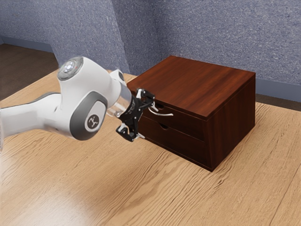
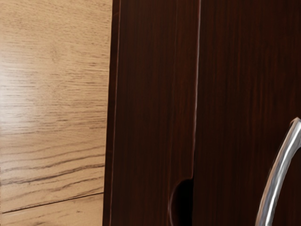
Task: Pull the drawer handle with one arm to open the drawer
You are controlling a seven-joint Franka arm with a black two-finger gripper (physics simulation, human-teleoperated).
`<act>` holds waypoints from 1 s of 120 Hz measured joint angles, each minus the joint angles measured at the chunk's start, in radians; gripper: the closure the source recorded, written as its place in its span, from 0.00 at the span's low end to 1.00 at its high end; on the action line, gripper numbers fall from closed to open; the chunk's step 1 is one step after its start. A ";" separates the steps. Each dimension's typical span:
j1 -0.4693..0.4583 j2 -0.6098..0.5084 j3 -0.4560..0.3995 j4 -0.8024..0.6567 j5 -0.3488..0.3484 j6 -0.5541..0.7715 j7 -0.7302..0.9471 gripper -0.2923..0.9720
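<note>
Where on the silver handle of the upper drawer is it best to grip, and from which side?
I would grip the handle at its middle, where the curved bar stands furthest off the front of the upper drawer. Come straight from the front, one finger above the bar, one below. The open claw is toward the bar's end at the exterior view's left.
</note>
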 joint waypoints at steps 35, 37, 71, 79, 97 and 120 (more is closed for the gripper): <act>-0.001 0.007 0.003 0.000 0.000 0.003 -0.001 0.26; -0.001 0.007 0.002 0.000 0.000 0.003 -0.001 0.26; -0.003 -0.008 0.001 0.000 0.000 0.000 -0.002 0.57; -0.011 -0.030 0.010 -0.011 0.001 -0.002 -0.002 0.66; -0.018 -0.066 0.027 -0.048 0.004 -0.002 -0.002 0.77; -0.013 -0.124 0.027 -0.108 0.005 -0.001 -0.004 0.82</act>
